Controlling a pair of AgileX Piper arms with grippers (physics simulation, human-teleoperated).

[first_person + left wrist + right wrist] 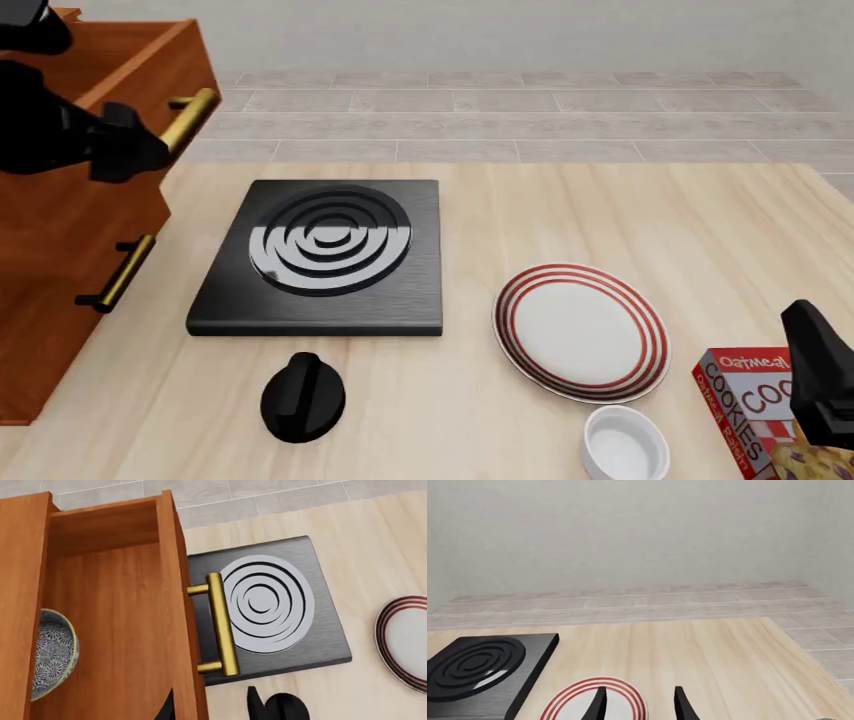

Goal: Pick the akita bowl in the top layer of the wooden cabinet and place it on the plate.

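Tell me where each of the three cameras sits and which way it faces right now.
Front: fixed behind the arms, looking forward and down at the stove, plate and wooden cabinet; both arms show.
Left wrist: above the open top layer, looking down at the akita bowl; left gripper fingertips show.
Right wrist: low, facing the far wall; right gripper fingertips show.
Shared: stove and plate.

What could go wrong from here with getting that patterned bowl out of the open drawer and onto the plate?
1. The bowl sits at the back of the drawer, partly under the cabinet's edge, so the left gripper may struggle to grip it cleanly.
2. Lifting out, the arm may catch the drawer front or its brass handle.
3. The plate lies past the stove, with a black knob and small white bowl nearby, so a low carry might bump them.
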